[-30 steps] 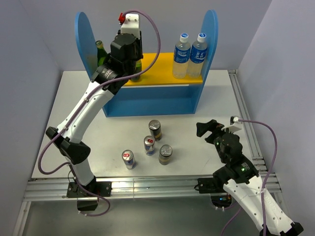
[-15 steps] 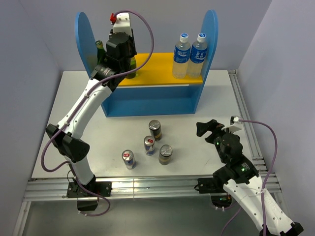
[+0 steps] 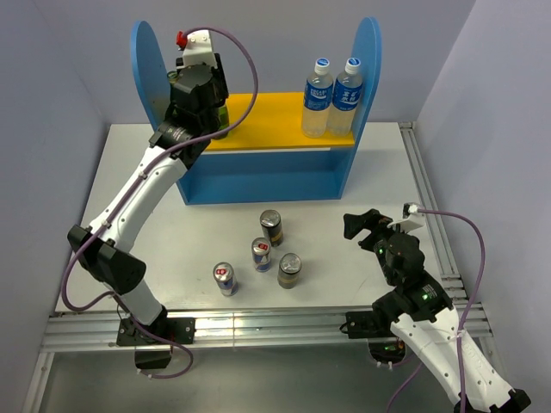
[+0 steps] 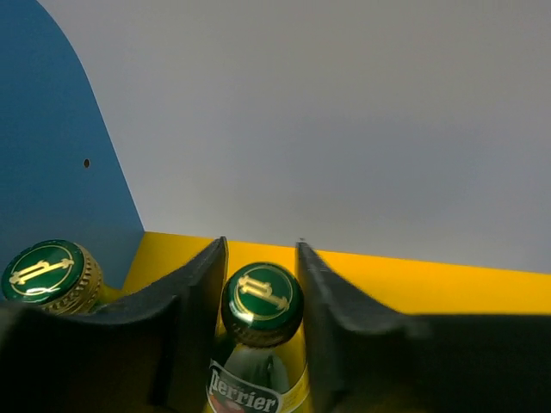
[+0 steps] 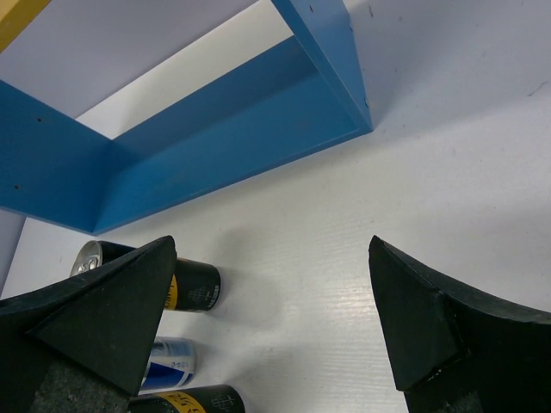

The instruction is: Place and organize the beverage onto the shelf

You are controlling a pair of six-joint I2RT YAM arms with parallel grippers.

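My left gripper (image 3: pixel 209 114) is at the left end of the shelf's yellow upper board (image 3: pixel 275 112), opening around a dark-green glass bottle (image 4: pixel 262 298) that stands between its fingers (image 4: pixel 200 288). In the left wrist view the gripper (image 4: pixel 258 247) has the second green bottle (image 4: pixel 47 274) just to its left, by the blue side panel (image 4: pixel 52 155). Two dark brown-gold cans (image 3: pixel 272 226) (image 3: pixel 289 269) and two blue-and-silver cans (image 3: pixel 262 254) (image 3: pixel 225 278) stand on the table in front of the shelf (image 3: pixel 258 176). My right gripper (image 3: pixel 362 225) is open and empty, right of the cans (image 5: pixel 185 284).
Two clear water bottles with blue labels (image 3: pixel 318 97) (image 3: pixel 347 96) stand at the right end of the upper board. The shelf's lower level (image 5: pixel 215 146) shows nothing on it. A metal rail (image 3: pixel 422 198) runs along the table's right edge.
My left gripper has moved left along the upper board with the green bottle, ending close to the left side panel and the other green bottle. The right arm has not moved.
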